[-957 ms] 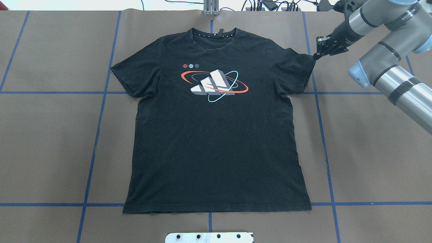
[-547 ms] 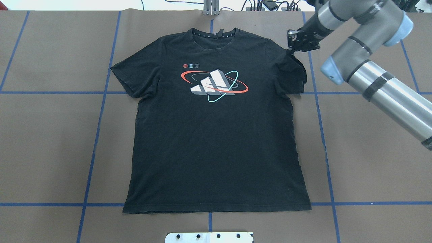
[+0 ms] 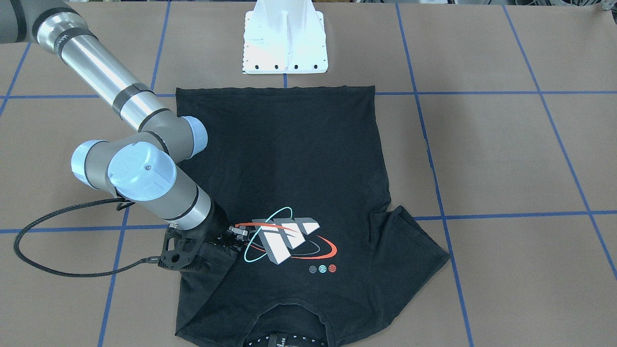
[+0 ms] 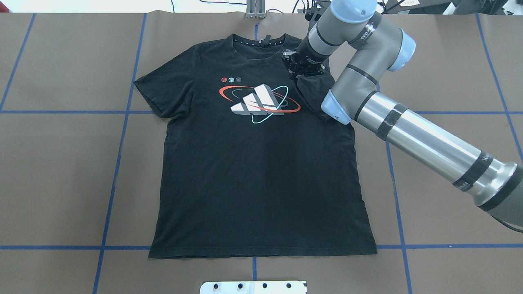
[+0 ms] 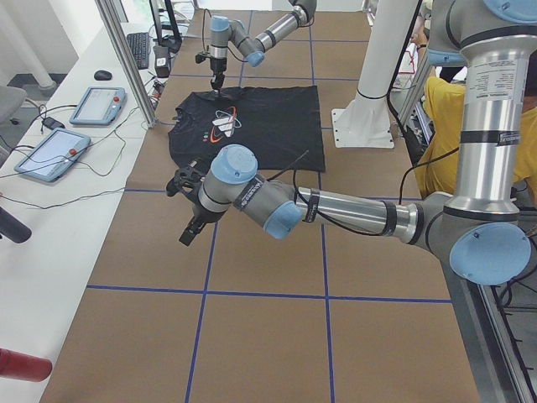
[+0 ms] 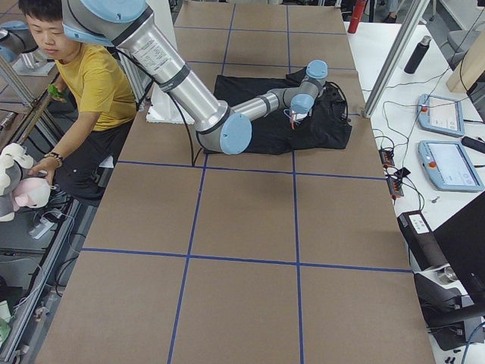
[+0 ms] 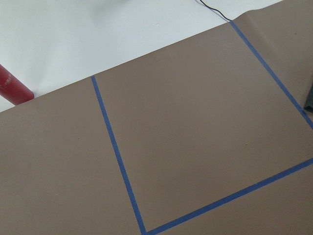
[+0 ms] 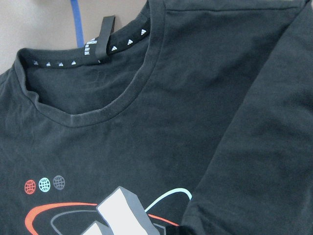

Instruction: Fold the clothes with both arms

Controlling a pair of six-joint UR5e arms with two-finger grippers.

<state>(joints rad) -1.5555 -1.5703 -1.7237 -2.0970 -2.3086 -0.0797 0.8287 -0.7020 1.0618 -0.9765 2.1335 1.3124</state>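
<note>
I have the black T-shirt lying flat, graphic side up, in the middle of the table, with its collar on the far side from the robot and its hem near the base. The right gripper is clenched on the right sleeve and holds it draped inward over the chest, just beside the graphic. The left gripper hangs over the table paper well off to the left, apart from the shirt; it is open and empty. My worry is that with only 1 arm on the cloth, letting go here could leave the sleeve bunched or skewed. Dragging further left could tug the shoulder and wrinkle the body. I see no containers in any view.
</note>
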